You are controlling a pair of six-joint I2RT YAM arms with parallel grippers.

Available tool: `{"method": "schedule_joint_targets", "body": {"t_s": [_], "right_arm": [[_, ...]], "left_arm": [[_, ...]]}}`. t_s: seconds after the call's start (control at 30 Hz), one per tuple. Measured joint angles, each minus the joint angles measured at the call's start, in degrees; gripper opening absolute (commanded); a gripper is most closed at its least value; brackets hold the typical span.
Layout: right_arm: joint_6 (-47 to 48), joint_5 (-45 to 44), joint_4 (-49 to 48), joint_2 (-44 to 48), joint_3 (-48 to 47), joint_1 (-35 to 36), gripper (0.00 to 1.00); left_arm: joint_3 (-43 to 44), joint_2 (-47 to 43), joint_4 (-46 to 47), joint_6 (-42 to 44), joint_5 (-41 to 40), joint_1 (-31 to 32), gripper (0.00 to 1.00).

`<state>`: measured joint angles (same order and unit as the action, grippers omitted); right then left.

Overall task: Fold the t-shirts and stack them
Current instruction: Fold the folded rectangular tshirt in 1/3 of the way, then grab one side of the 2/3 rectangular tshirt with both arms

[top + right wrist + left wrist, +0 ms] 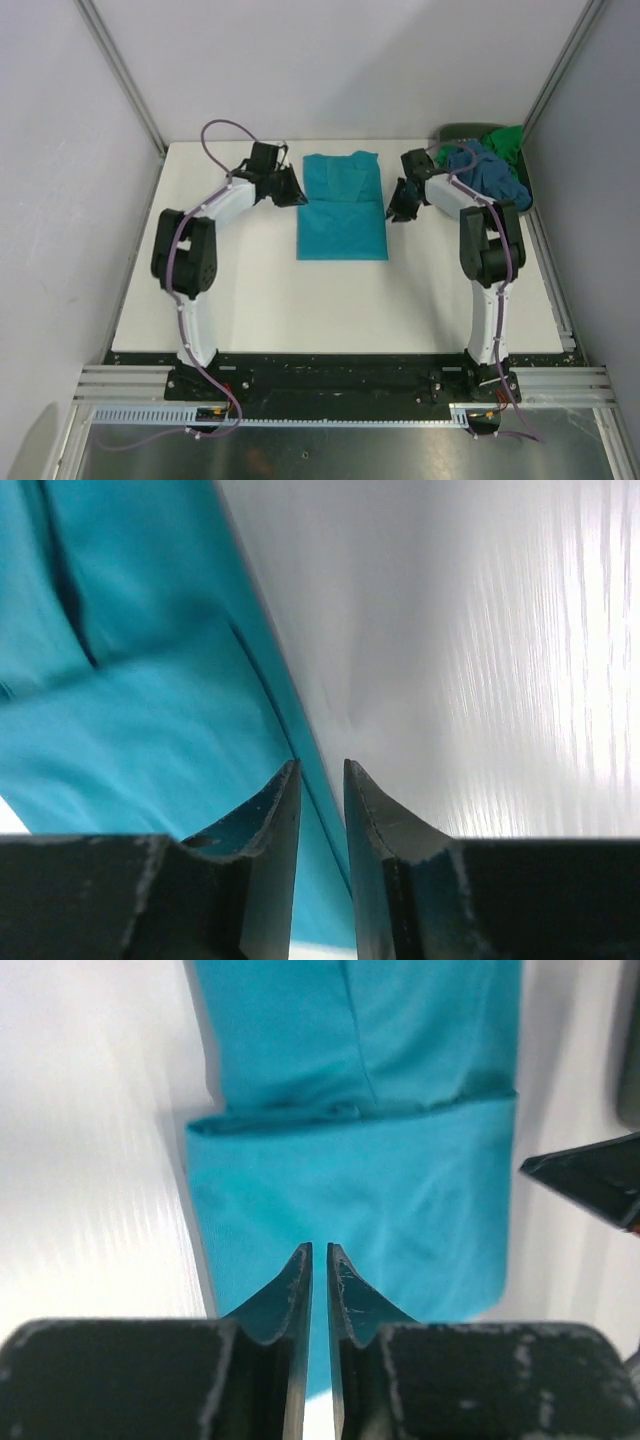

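The teal t-shirt (342, 205) lies flat on the white table (250, 300), folded into a long rectangle with a cross fold near its middle. My left gripper (295, 188) hovers at the shirt's left edge, jaws shut and empty; in the left wrist view (320, 1247) its tips are over the teal cloth (400, 1190). My right gripper (398, 206) is at the shirt's right edge, jaws almost together with nothing between them; in the right wrist view (322, 763) they straddle the cloth's edge (130, 710). The slate-blue shirt (490, 172) and green shirt (505, 140) lie crumpled in the bin.
The grey-green bin (455, 132) stands at the table's back right corner, just behind my right arm. Grey walls close in the table on three sides. The right gripper's finger (590, 1175) shows at the right of the left wrist view.
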<state>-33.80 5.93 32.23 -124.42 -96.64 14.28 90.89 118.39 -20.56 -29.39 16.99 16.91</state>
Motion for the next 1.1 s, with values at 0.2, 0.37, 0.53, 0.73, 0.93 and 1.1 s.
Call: {"method": "schedule_joint_targets", "body": {"t_s": [0.2,0.37,0.53,0.73,0.93,1.1], "right_arm": [[-0.3,-0.2,-1.1,12.6,16.2,2.9,0.25],[-1.5,-1.8,-2.6,19.1,23.4,6.3,0.27],[-2.7,-3.5,-3.7,20.0,27.0,8.4,0.28],[-4.0,-6.0,-3.8,20.0,28.4,9.2,0.28],[-4.2,-8.0,-4.0,20.0,28.5,9.7,0.29],[-4.4,-8.6,-4.3,20.0,29.7,10.3,0.29]], "left_arm": [[-13.7,-14.6,1.0,-2.2,0.2,-0.1,0.17],[-24.2,-19.0,1.6,-3.6,0.2,0.0,0.18],[-32.0,-20.3,2.0,-4.2,0.2,0.0,0.19],[-35.5,-23.3,3.7,-4.7,0.2,0.0,0.19],[-36.8,-23.7,5.6,-5.2,0.2,0.0,0.19],[-37.3,-23.7,6.3,-5.6,0.2,0.0,0.19]]}}
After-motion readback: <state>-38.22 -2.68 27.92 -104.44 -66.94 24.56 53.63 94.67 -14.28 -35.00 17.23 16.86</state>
